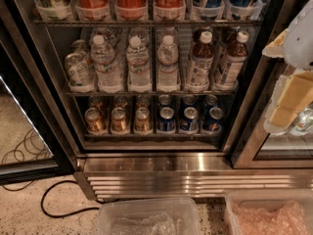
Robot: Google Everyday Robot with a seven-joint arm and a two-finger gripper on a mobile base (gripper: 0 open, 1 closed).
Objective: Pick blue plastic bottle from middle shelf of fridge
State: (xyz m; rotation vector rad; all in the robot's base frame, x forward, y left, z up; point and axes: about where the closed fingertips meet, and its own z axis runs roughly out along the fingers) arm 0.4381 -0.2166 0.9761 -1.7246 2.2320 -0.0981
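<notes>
Two clear plastic bins (146, 203) sit on the floor well below the middle shelf (146, 93), probably there to receive picked items. On that shelf the drinks stand upright in front-to-back lanes, likely so each front one can be reached. The front row holds one can (76, 71) at the left end, three water bottles (138, 62), then two amber bottles at the right end. Neither of those two is blue. Below the shelf, three gold cans (119, 120) and three blue cans (189, 120) face front. The gripper (289, 104) hangs just right of the shelf, outside the fridge (195, 180). It is open.
</notes>
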